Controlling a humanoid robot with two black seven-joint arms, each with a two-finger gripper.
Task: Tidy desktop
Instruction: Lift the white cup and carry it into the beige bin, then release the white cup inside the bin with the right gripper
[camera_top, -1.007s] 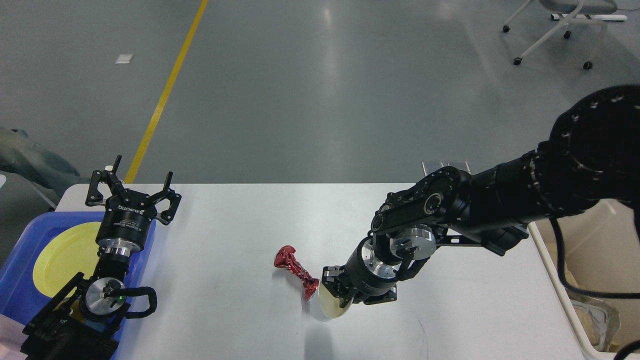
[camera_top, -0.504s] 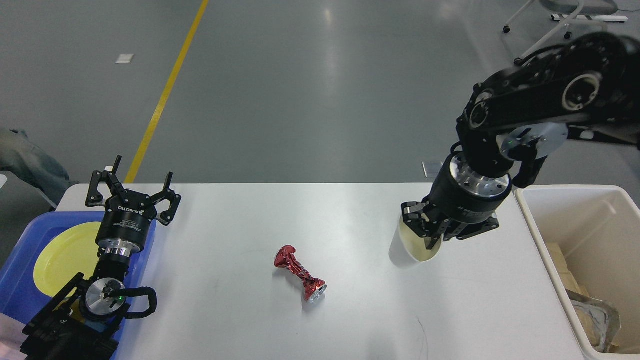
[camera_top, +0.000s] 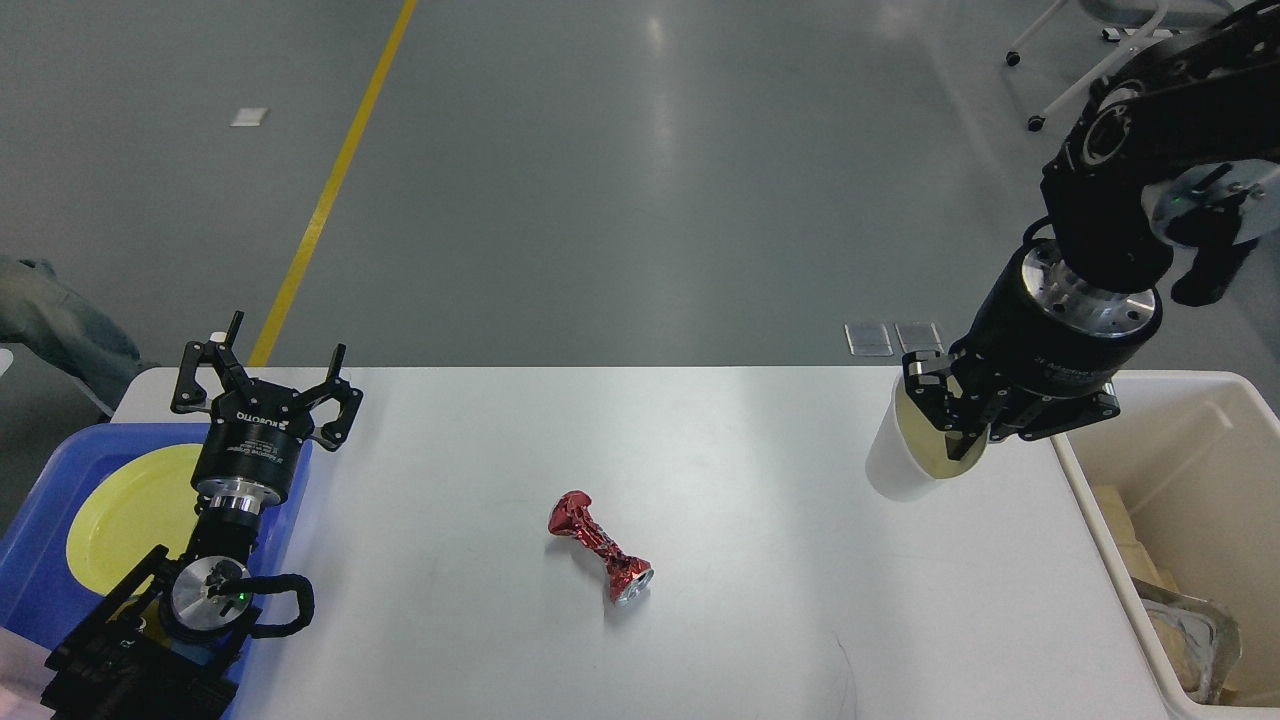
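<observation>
The white desktop (camera_top: 700, 440) fills the lower view. A crushed red can (camera_top: 598, 546) lies on it near the middle. My right gripper (camera_top: 950, 420) is shut on the rim of a white paper cup (camera_top: 900, 462) and holds it in the air above the desktop's right side, close to the cream-white bin (camera_top: 1200, 420). My left gripper (camera_top: 262, 372) is open and empty at the far left, above the back edge of the blue tray (camera_top: 50, 500).
A yellow plate (camera_top: 130, 515) lies in the blue tray at the left. The cream-white bin at the right edge holds cardboard scraps and a clear wrapper (camera_top: 1185, 625). An office chair (camera_top: 1120, 60) stands on the grey floor beyond the desktop.
My right gripper has lifted the cup from beside the red can and carried it up and to the right, toward the bin. The can now lies alone. The left arm has not moved.
</observation>
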